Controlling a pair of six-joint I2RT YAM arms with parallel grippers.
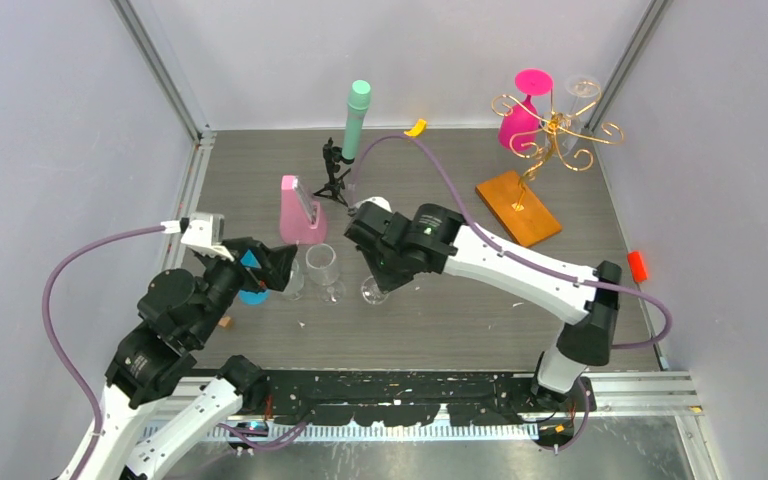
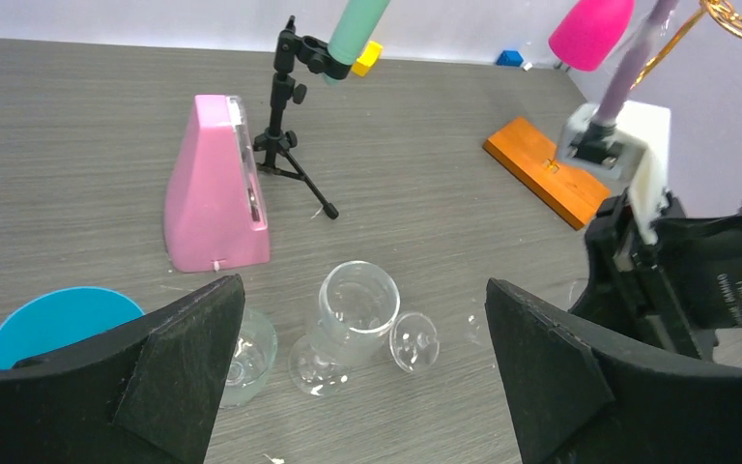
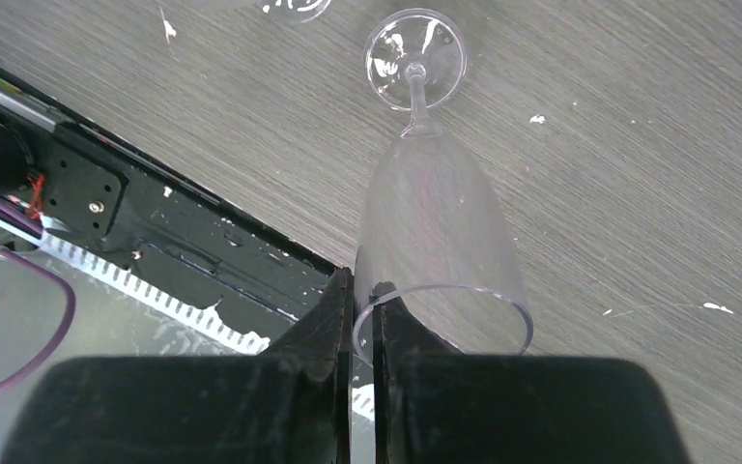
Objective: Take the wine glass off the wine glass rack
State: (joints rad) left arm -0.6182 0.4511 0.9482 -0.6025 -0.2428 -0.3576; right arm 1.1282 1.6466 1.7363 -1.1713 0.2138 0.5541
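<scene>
**Right gripper point(image 3: 362, 290) nips wine glass point(image 3: 440, 222) by the rim, well apart from rack point(image 1: 516, 200)**

Grey counter point(image 1: 440, 335) carries everything. Left gripper point(image 2: 363, 290) hovers high at the near left, jaws spread wide and holding nothing, with a clear glass point(image 2: 353, 309) just ahead of it. At the far right stands the rack, gold scrolls over an orange wooden base. A pink glass point(image 1: 518, 122) hangs upside down from it. A pink metronome point(image 1: 300, 212) sits mid-counter, with a black tripod point(image 1: 335, 172) just behind. The wine glass is upright near the counter's middle, its rim pinched between nearly closed jaws. Whether its foot touches the counter I cannot tell.
</scene>
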